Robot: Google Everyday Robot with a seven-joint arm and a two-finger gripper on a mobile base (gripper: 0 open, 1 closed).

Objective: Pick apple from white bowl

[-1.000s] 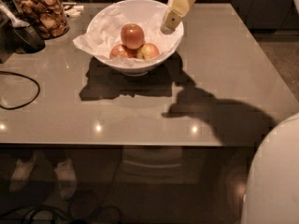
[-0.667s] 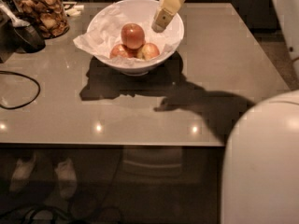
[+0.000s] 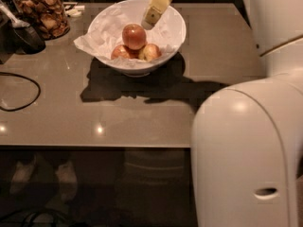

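Note:
A red-orange apple (image 3: 134,36) sits on top of two other apples in the white bowl (image 3: 174,37), which is lined with crumpled white paper and stands at the back of the grey table. A paler reddish apple (image 3: 120,52) and a yellow-green apple (image 3: 150,52) lie below it. My gripper (image 3: 152,16), with yellowish fingers, hangs over the bowl's back right, just above and to the right of the top apple, not touching it.
A glass jar of brown snacks (image 3: 42,12) stands at the back left. A dark utensil (image 3: 24,31) and a black cable (image 3: 19,91) lie at the left. My white arm (image 3: 251,141) fills the right foreground. The table's front edge (image 3: 94,146) runs across the middle.
My gripper has moved left and inward over the bowl, closer to the top apple. My arm has swung in and now covers the right foreground. The apples have not moved.

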